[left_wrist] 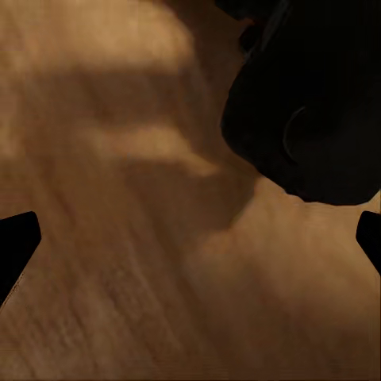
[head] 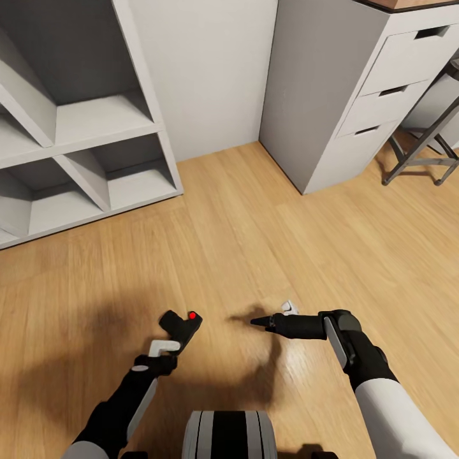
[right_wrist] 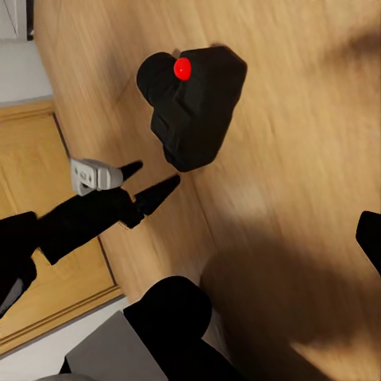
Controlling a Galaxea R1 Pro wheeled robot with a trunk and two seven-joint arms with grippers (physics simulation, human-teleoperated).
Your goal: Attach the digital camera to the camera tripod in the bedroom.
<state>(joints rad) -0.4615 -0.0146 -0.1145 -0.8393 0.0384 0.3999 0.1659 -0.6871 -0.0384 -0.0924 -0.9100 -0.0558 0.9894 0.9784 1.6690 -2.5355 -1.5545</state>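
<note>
**Camera seen against the bedroom floor**

Left gripper: jaws open wide, the digital camera just beyond them, one small black body with a single red spot on top, seen against the light wood floor, near and left of centre. From the right wrist, same camera seen from above, red spot up, with the left gripper beneath it. From the left wrist, a dark rounded mass of the camera against blurred wood, finger pads at the frame edges.

Right gripper: dark pointed tip aimed left toward the camera, a little apart from it; width between the jaws impossible to tell, nothing seen in them.

Further out: one white cube shelf far left, with open compartments. One grey drawer unit far right, three drawer fronts counted, under a wooden tabletop. Dark metal chair legs at the right edge. Pale wall between shelf and drawers. No brand, label or writing legible anywhere.
</note>
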